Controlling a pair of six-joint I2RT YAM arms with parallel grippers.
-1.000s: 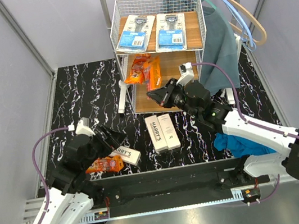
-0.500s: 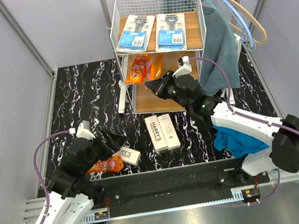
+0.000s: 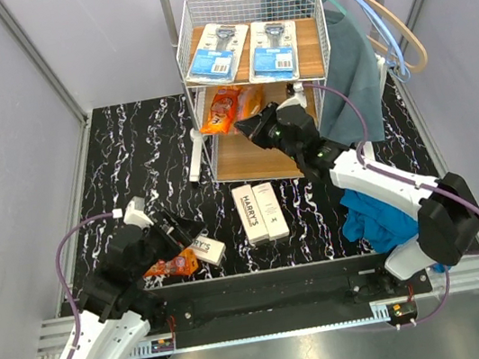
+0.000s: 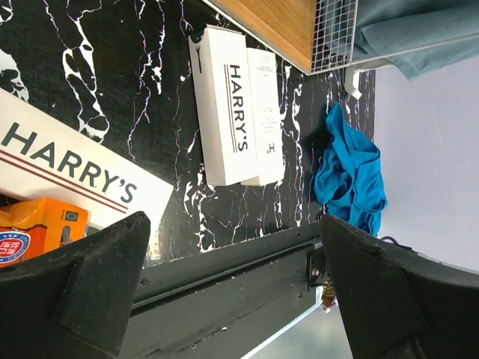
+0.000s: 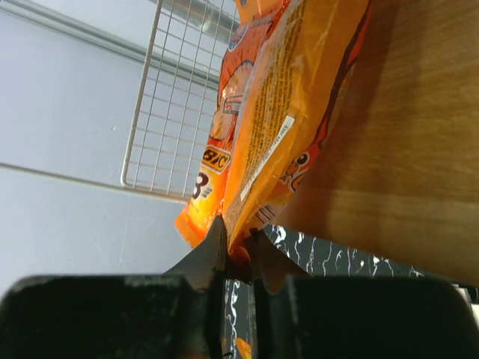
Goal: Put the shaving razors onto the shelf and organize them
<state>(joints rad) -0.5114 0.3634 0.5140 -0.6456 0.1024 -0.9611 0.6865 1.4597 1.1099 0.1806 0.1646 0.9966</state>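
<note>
There are two blue-and-white blister cards [image 3: 212, 53] and three orange bags [image 3: 222, 112]. Three long white Harry's boxes [image 3: 250, 215] complete the count.

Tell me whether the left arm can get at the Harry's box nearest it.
Probably yes: the left claw hangs open right by the HARRY'S box, whose top is bare; only an orange bag lies beside it.

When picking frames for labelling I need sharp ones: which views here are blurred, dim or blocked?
Top external: evenly lit and sharp throughout, with soft shadows. Left wrist: the HARRY'S boxes read crisply, while the left hand shows only as soft dark masses in the lower corners. Right wrist: the orange bag crowds the frame with legible print, and the right hand is a near-black blur along the bottom.
</note>
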